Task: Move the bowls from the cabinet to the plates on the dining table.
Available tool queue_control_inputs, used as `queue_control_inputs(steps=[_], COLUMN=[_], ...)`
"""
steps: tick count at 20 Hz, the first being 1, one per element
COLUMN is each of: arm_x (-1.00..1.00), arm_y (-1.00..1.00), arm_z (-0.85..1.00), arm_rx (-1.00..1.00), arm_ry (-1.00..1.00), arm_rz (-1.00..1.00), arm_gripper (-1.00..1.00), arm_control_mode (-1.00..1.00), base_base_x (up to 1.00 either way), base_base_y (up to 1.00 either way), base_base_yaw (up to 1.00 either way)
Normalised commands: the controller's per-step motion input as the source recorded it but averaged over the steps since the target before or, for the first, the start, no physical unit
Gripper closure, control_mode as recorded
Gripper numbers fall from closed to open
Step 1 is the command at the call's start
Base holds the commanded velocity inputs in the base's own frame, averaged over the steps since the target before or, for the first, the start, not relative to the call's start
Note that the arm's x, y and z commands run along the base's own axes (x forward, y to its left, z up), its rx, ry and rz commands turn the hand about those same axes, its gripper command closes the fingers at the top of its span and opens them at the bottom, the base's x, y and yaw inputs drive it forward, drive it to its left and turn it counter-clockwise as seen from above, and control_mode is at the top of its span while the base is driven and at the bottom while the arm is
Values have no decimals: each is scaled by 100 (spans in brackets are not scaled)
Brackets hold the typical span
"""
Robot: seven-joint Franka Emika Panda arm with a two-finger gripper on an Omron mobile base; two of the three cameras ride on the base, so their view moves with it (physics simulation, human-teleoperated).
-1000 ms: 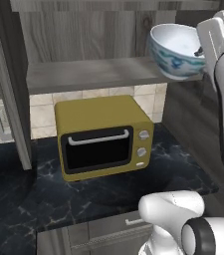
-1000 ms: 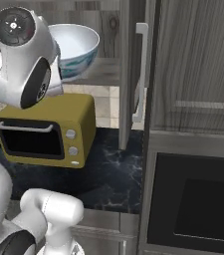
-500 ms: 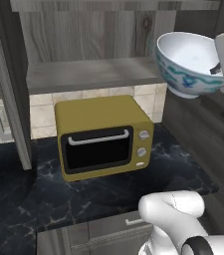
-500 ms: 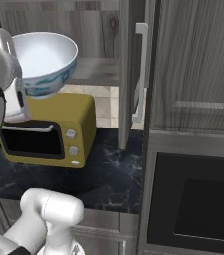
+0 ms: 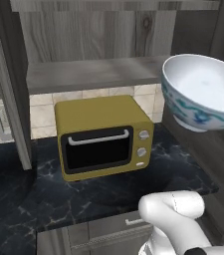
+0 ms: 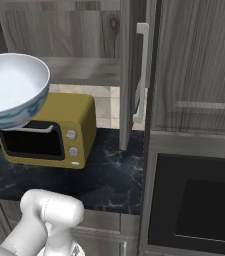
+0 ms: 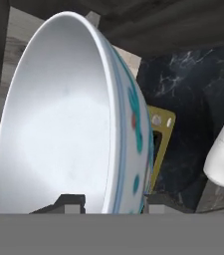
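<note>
Gripping the rim of the white bowl with blue pattern (image 7: pixel 73 124), the hand (image 7: pixel 108 203) has one finger inside the pale basin and the other against the painted outer wall (in the hand view both tips rise at the bottom edge, with the bowl's wall between them). The bowl hangs in the air, tilted, in front of the open cabinet's shelf (image 5: pixel 93 73) and above the black marble worktop (image 5: pixel 44 194), up and to one side of the yellow toaster oven (image 5: pixel 103 137).
</note>
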Motion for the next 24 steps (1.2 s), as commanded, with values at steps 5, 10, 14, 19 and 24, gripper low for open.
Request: queue_control_inputs(steps=[5, 10, 14, 19, 24], arm_x=[-18, 0, 0, 0, 0], arm_y=[0, 0, 0, 0, 0], arm_z=[-44, -32, -11, -1, 0], arm_rx=[0, 0, 0, 0, 0], arm_ry=[3, 14, 20, 2, 0], arm_rz=[0, 0, 0, 0, 0], arm_gripper=[100, 100, 100, 100, 100], arm_control_mode=[-100, -100, -100, -100, -100], base_base_x=[0, 0, 0, 0, 0], base_base_y=[0, 0, 0, 0, 0], base_base_yaw=[0, 0, 0, 0, 0])
